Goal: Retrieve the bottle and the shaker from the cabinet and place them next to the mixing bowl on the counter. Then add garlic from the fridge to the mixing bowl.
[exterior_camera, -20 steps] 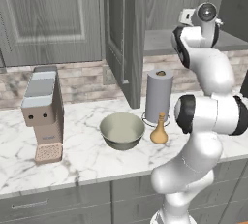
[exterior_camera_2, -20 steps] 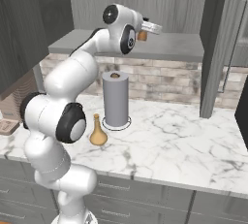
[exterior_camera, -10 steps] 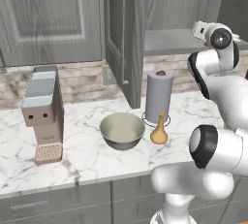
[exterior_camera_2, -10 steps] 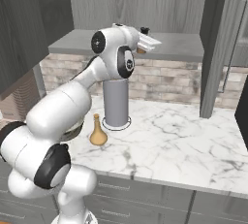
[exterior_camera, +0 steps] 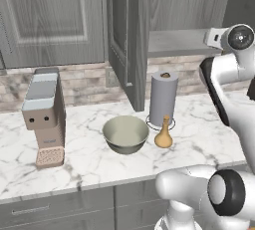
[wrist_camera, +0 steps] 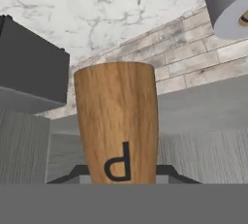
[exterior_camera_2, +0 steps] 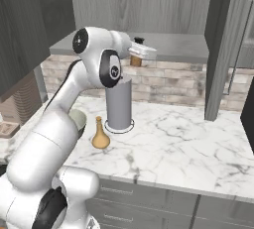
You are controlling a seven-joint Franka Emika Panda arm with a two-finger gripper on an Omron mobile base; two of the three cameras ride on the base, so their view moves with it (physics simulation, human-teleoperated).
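Note:
A wooden shaker [wrist_camera: 117,121] with a dark letter on its side stands between the two dark fingertips [wrist_camera: 72,174] of my gripper [wrist_camera: 118,178], which is shut on it. In the right base view the gripper [exterior_camera_2: 142,52] holds the shaker [exterior_camera_2: 135,59] in the air just in front of the cabinet shelf [exterior_camera_2: 173,45], above and to the right of the paper towel roll. The amber bottle [exterior_camera: 163,134] [exterior_camera_2: 100,135] stands on the counter right beside the grey-green mixing bowl [exterior_camera: 125,133]. The arm hides most of the bowl [exterior_camera_2: 79,119] in the right base view.
A grey paper towel roll [exterior_camera: 163,97] [exterior_camera_2: 119,104] stands behind the bottle, lower than the held shaker and off to its left. The open cabinet door [exterior_camera: 127,40] [exterior_camera_2: 223,49] juts out over the counter. A coffee machine [exterior_camera: 45,119] sits at the left. Marble counter [exterior_camera_2: 183,143] stretches to the right of the roll.
The hand with the shaker has come down and back from the cabinet shelf. The arm's upper links have swung toward the right side of the left base view.

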